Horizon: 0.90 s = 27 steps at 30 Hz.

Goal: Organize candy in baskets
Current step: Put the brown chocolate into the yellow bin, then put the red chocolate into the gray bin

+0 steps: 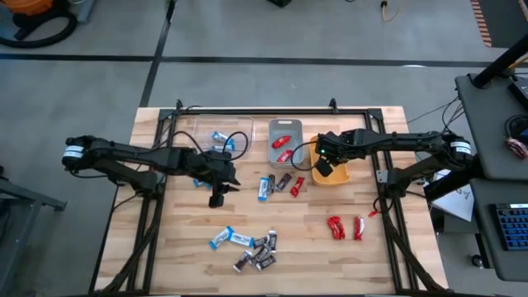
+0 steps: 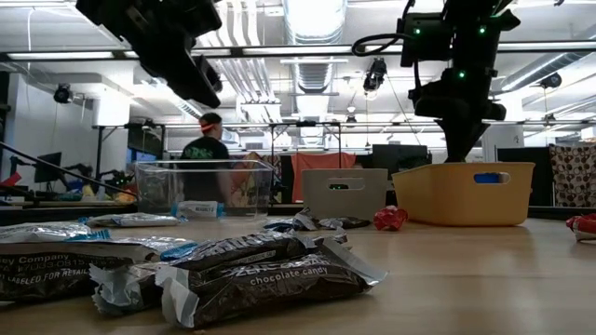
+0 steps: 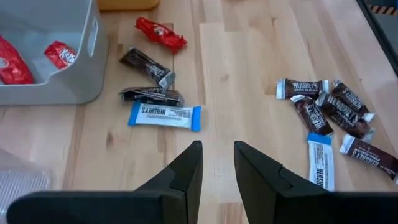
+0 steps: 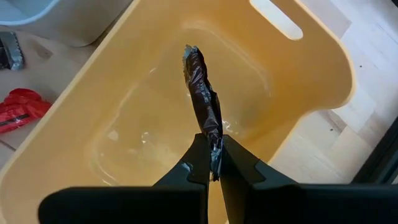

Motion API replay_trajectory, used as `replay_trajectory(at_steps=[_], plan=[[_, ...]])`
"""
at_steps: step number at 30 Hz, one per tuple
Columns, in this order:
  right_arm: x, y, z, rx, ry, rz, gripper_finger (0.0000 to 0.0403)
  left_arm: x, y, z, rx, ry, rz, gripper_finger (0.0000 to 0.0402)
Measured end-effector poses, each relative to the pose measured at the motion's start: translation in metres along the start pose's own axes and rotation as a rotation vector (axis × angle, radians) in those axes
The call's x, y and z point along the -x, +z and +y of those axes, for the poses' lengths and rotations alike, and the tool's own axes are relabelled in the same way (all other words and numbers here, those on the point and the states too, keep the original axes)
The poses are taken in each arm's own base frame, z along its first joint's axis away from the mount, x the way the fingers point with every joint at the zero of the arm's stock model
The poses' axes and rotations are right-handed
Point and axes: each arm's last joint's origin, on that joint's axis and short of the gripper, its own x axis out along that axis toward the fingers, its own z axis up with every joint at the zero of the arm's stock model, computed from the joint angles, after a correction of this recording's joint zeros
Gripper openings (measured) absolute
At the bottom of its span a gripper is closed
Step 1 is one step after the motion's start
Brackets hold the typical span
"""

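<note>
Workshop room, concrete floor, wooden slat counter [image 1: 363,256] with candy scattered and three baskets along the far side. My right hand [image 4: 212,163] is hanging over the orange-yellow basket [image 4: 311,68], fingers pinched tight on the end of a dark brown bar [image 4: 204,102] that dangles down inside it. I'd say I'm holding it there to drop it clean into the bin, which looks otherwise empty, so this is likely the home for the dark kind. My left hand [image 3: 217,168] hovers over bare counter near the middle, fingers a narrow gap apart, holding nothing, pointed toward the next pieces. Just ahead of it lies a blue-and-white bar [image 3: 165,116] reading HERSHEY'S, with two dark bars and a red wrapper [image 3: 160,33] beyond. The grey-blue basket [image 3: 74,87] already has red pieces in it, so reds go there; the clear basket [image 1: 216,136] holds blue-and-white bars. A second pile [image 1: 252,249] of dark and blue-and-white pieces sits nearer the front edge, and two red ones [image 1: 345,227] lie off to the right. In the low view a dark wrapper [image 2: 270,270] reads "chocolate candy"; another wrapper beside it shows "Company". A person stands far back in the room.
</note>
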Motion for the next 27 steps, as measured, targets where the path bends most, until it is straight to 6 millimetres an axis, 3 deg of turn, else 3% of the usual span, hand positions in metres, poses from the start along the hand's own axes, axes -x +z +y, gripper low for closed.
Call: replay_trajectory(at_steps=[15,27], plan=[[0.007,0.005,0.001,0.007,0.013,-0.022,0.0162,0.033,-0.001,0.0,0.037,0.099,-0.075,0.0076],[0.038,0.029,0.007,0.139,0.081,-0.16,0.0183,0.03,-0.022,-0.007,0.443,0.116,0.135,0.0076]])
